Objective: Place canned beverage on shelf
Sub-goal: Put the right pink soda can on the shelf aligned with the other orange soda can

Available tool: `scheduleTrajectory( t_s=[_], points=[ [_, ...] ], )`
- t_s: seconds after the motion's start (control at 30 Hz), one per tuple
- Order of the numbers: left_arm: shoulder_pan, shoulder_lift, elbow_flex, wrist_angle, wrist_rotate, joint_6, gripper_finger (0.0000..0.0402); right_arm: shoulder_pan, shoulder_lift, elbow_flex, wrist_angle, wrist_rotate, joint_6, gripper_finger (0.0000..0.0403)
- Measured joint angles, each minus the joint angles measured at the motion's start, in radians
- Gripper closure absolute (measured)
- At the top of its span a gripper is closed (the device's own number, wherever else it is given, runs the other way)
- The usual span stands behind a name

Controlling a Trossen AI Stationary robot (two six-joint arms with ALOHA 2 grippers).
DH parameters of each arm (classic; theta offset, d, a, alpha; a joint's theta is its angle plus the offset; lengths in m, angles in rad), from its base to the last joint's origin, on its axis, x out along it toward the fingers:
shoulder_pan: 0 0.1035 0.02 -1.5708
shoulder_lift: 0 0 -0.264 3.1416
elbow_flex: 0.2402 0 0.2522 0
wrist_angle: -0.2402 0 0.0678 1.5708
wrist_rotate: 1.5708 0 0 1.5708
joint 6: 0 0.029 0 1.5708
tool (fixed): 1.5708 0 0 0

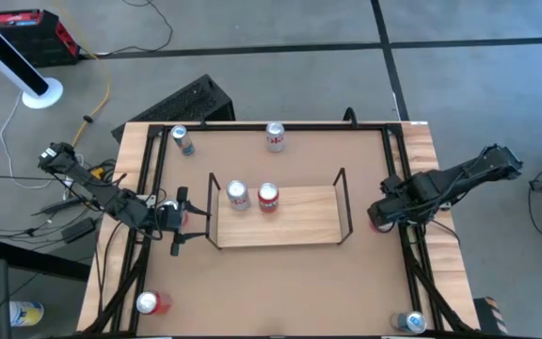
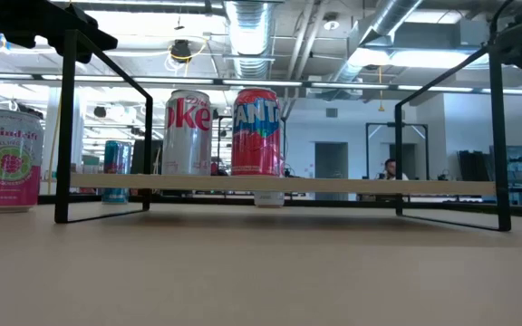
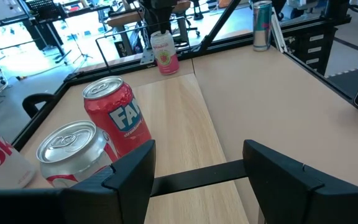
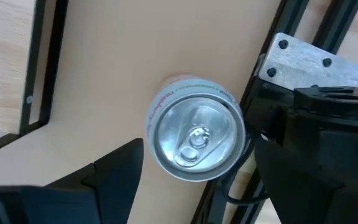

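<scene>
The small rectangular light-wood shelf with thin black wire uprights at both short ends is taken as the landmark; it lies at the middle of the large brown tabletop framed by black rails. Two cans are seen standing upright on the shelf near its left end, side by side: a silver-and-red cola can nearest that end and a red soda can just beside it. The rest of the shelf board is bare.

The left gripper is held just off the shelf's left end, with its two dark fingers spread apart and nothing between them; in the left wrist view the shelf's end bar is seen between the fingers and the two shelved cans close ahead.

The right gripper is positioned off the shelf's right end, beside the table's right rail. Its fingers are spread wide, straddling a pink-labelled silver-topped can that stands upright on the tabletop; whether the fingers touch it cannot be told.

Other cans are seen away from the shelf: a teal-and-silver can and a pink-and-white can behind it, a red can at the front left corner, and a blue can at the front right.
</scene>
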Motion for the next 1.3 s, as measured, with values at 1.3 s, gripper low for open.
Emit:
scheduleTrajectory(
  t_s=[1.3],
  points=[
    [0.0,0.0,0.0,0.0,0.0,0.0,0.0174,-0.16,-0.017,0.16,-0.011,0.434,-0.319,0.0128]
  ],
)
